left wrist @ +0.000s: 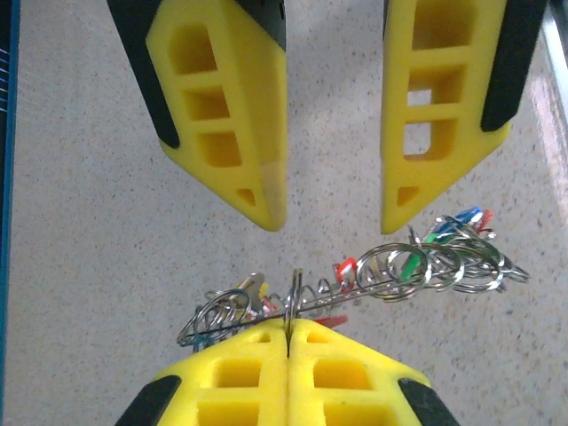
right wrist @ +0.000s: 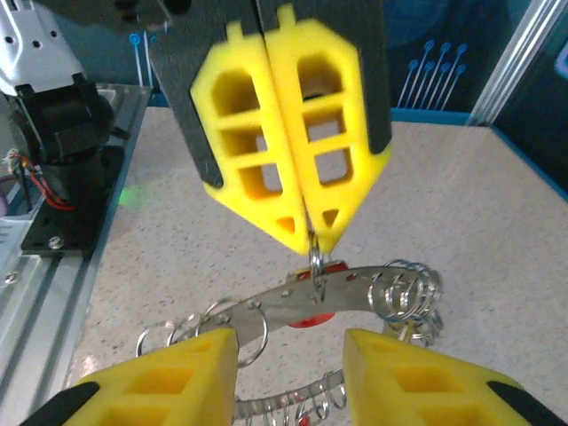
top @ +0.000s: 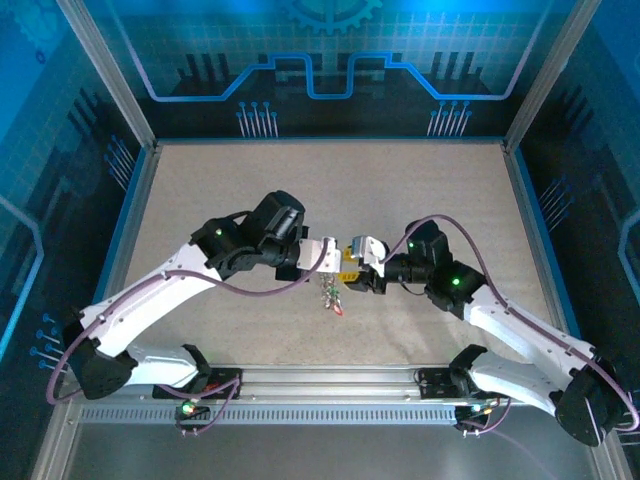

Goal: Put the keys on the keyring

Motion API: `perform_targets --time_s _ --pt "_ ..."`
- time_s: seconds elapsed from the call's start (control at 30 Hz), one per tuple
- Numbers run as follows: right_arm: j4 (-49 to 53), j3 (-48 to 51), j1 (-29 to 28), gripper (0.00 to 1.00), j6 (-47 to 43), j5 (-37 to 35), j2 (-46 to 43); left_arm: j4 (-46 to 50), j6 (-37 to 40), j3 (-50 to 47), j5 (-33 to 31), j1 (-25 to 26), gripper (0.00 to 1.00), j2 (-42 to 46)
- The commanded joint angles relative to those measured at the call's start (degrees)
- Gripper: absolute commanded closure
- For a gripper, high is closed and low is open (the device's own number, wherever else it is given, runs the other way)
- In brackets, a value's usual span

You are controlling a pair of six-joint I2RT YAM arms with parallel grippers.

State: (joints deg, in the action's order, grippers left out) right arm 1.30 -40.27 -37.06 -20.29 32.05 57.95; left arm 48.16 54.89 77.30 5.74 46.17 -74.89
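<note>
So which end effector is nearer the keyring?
Left. The left end effector pinches a small loop on the keyring; the right end effector is open just beside it.

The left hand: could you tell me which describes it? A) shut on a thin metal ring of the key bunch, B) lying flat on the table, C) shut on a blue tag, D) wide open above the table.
A: the left hand is shut on a thin metal ring of the key bunch, edge-on between its fingers.

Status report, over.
Left hand shut on small silver ring on grey metal keyring. Right hand open, opposite. Tagged silver keys hang off it. Nothing obstructing.
</note>
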Motion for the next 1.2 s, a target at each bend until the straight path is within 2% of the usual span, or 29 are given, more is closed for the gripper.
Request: perform_targets --time_s 0.0,0.27,0.57,0.73,1.17 --pt "3.67 -2.09 0.06 0.63 -1.68 3.27 0.82 5.67 4.38 4.35 -2.24 1.0 1.0 -1.44" --pt "-4.37 0.21 -0.16 0.67 -0.04 2.75 2.25 12.49 2.76 10.93 -6.66 3.23 1.0 -6.89" --pt "-12.59 4.34 -1.06 0.73 2.31 0.83 2.52 11.52 -0.6 14.33 -5.79 3.44 1.0 -8.56" --pt "-15.83 6.36 -1.09 0.81 2.8 0.44 1.83 10.47 -1.53 14.42 -4.57 3.34 1.0 -8.86" --pt "-23.91 12.48 -1.17 0.76 3.42 -0.44 -2.39 11.25 -2.91 15.4 -1.35 1.9 1.0 -9.83"
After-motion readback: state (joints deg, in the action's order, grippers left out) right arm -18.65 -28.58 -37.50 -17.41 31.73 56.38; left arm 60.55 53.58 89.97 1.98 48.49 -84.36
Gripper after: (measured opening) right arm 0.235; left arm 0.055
